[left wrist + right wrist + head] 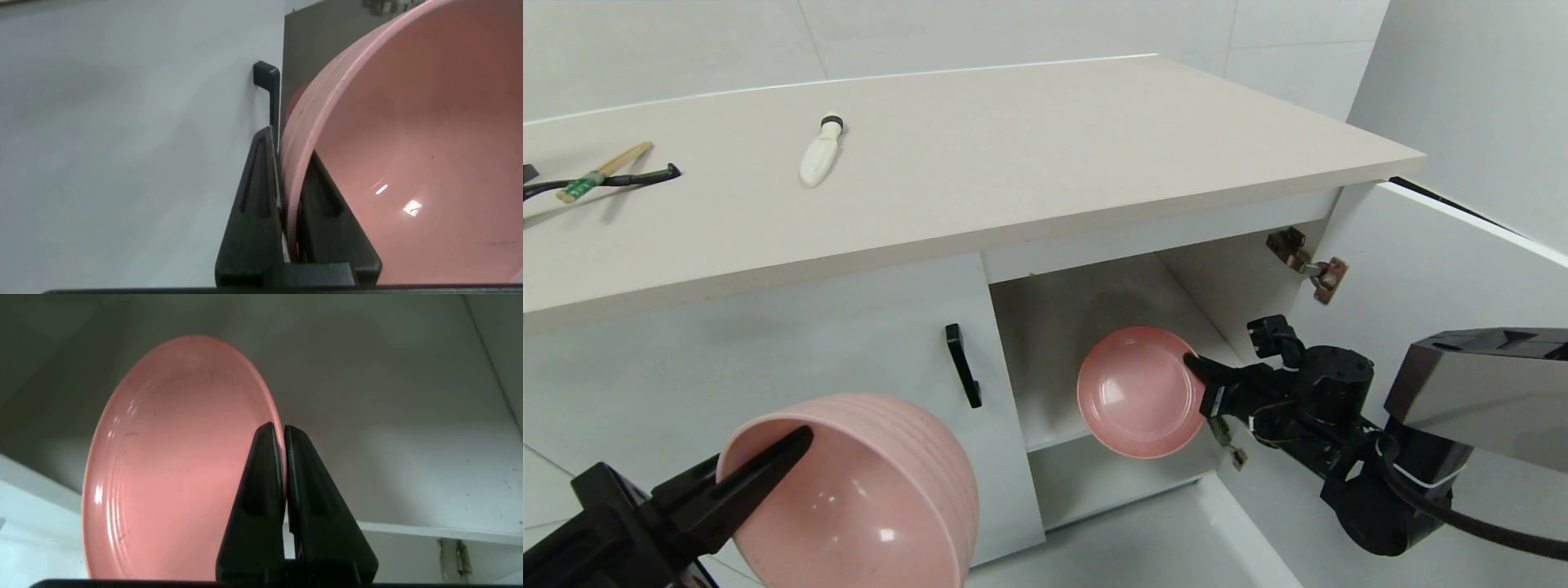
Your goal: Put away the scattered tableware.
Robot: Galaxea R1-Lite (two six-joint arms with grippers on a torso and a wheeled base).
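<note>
Your left pincer [799, 439] clamps the rim of a glossy, ribbed pink bowl [874, 498]. Your right pincer [1194, 364] grips a pink plate [1135, 392] by its edge.

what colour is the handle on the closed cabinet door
Black. The handle shows best in the head view, against the white door.

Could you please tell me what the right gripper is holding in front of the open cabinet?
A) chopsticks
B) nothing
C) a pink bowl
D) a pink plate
D: the right gripper is shut on the rim of the plate, whereas the bowl is held by the left gripper.
</note>
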